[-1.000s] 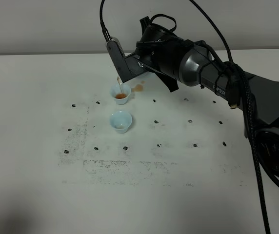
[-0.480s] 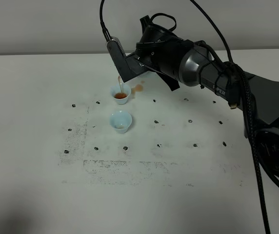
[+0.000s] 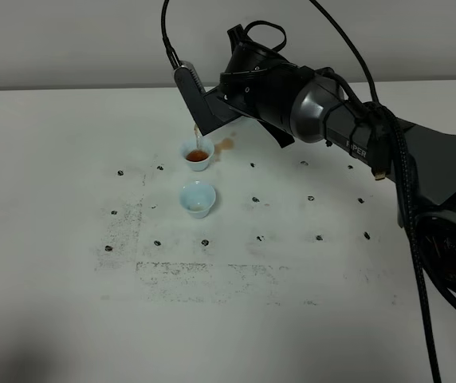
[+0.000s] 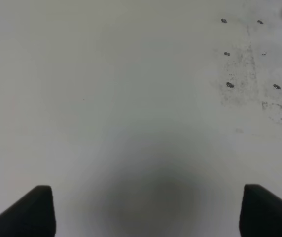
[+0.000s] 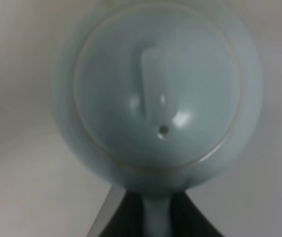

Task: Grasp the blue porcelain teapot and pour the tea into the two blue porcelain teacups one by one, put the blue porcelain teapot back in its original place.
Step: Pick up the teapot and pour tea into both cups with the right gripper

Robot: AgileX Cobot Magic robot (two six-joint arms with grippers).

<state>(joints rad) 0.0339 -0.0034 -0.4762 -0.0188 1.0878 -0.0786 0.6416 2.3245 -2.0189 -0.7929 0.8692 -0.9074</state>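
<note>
Your right tool (image 5: 155,218) grips the blue porcelain teapot (image 5: 156,98) by its handle, tipped above the far teacup (image 3: 197,165) on the bench (image 3: 60,159), which already holds tea (image 3: 198,155), so you have the empty-looking near teacup (image 3: 197,199) and the teapot's return left.

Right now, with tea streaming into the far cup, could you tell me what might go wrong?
The far teacup already holds brown tea, so more pouring may overflow it. The tea stain beside it suggests the stream can miss; the empty near teacup could see the same.
</note>
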